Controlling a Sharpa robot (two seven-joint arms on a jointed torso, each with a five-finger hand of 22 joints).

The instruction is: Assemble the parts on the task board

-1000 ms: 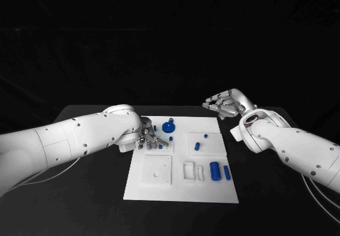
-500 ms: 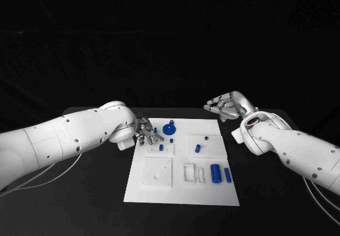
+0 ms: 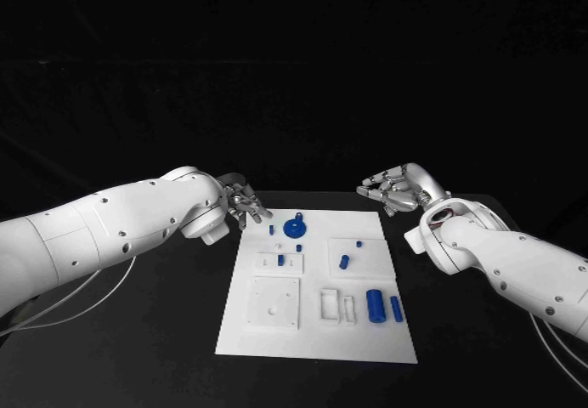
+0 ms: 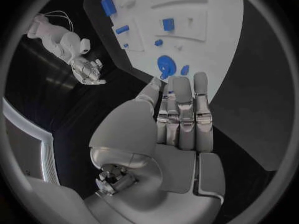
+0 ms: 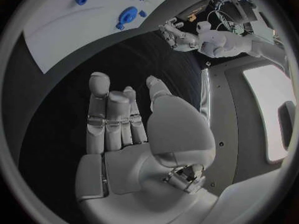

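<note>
The flat white plastic-looking task board [image 3: 316,331] has a matt finish, its small blue parts [image 3: 374,306] faintly glossy. The silver metallic hands [image 4: 181,119] gleam; the black table [image 3: 147,348] looks dull.

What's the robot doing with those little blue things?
It is putting blue parts together on the white task board. Right now neither hand holds anything. The left hand hovers at the board's far left corner, near the round blue part. The right hand waits open off the far right corner. The other blue parts lie untouched.
</note>
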